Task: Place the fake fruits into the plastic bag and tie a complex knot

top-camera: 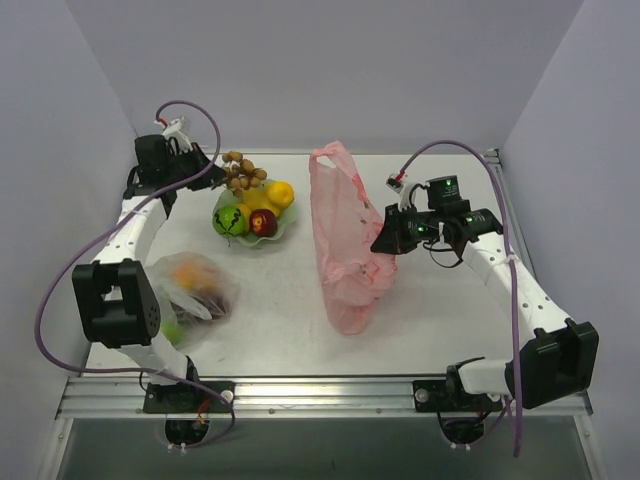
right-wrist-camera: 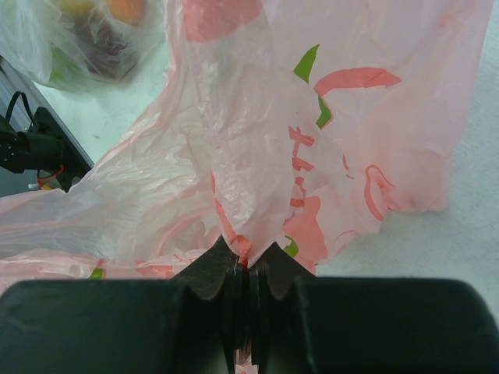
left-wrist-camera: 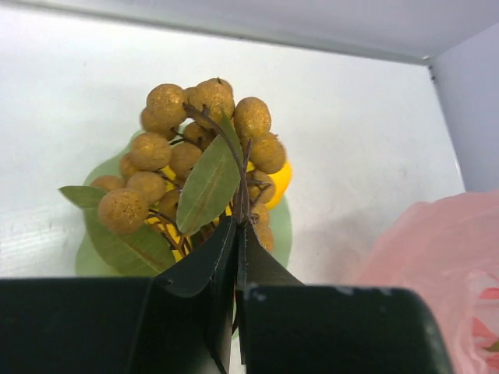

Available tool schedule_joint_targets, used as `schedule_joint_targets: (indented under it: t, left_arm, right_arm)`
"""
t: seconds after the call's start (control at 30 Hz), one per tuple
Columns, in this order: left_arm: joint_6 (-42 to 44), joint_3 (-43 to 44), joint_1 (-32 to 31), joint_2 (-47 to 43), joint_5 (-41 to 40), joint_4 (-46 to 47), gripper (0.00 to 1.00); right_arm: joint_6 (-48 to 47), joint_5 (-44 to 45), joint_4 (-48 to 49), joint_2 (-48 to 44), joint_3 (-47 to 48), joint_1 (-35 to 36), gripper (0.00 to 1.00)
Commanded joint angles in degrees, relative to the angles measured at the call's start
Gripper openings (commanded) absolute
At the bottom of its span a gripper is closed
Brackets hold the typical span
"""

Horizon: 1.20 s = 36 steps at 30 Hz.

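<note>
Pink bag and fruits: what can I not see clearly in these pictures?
- Pink bag mouth: top view, its own folds hide whether it is open.
- Longan bunch stem end: left wrist view, hidden between the left fingers.
- Clear bag contents: top view, blurred by plastic, partly behind the left arm.

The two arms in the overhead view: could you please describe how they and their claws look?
The left arm and right arm have white tubular links joined by chunky black joint housings. A purple cable loops along each. Small green lights glow at the right wrist. The left claw and right claw are matte black, their fingers tapering to narrow tips.
</note>
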Motion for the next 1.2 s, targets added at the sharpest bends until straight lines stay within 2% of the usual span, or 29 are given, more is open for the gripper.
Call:
schedule_joint_targets:
  t: [0.0,0.3,0.47,0.6,0.7,0.9,1.17]
  left_arm:
    - [-3.2,4.4,-0.3,-4.7,4.7,7.4,0.00]
    - [-11.1,4.1,-1.1,-16.3,14.0,14.7,0.00]
    - [-14.1,-1.8,-2.9,-24.9,18.8,21.3,0.00]
    - [-13.7,-4.0,-9.8,-28.4,19.8,22.5,0.00]
    - [-12.5,-6.4,-15.7,-28.7,19.6,23.8,0.00]
    - [-11.9,-11.0,-24.7,-27.3,17.9,30.3,0.00]
    - [-9.6,-15.1,-29.6,-19.9,16.1,30.8,0.00]
  right_arm:
    - [-1.0,0.8,-0.5,-1.2,2.4,0.4,0.00]
    - [-0.2,1.6,-0.4,-0.7,3.0,1.0,0.00]
    - [2.7,1.5,0.2,-0.1,3.5,1.1,0.00]
    - [5.0,-0.8,2.6,0.1,2.4,0.9,0.00]
    - [7.2,-2.6,4.5,0.7,1.5,0.1,0.00]
    - [16.1,-16.0,13.9,3.7,-2.7,-4.5,0.00]
    - [19.9,-18.0,19.3,4.6,-7.0,-4.8,0.00]
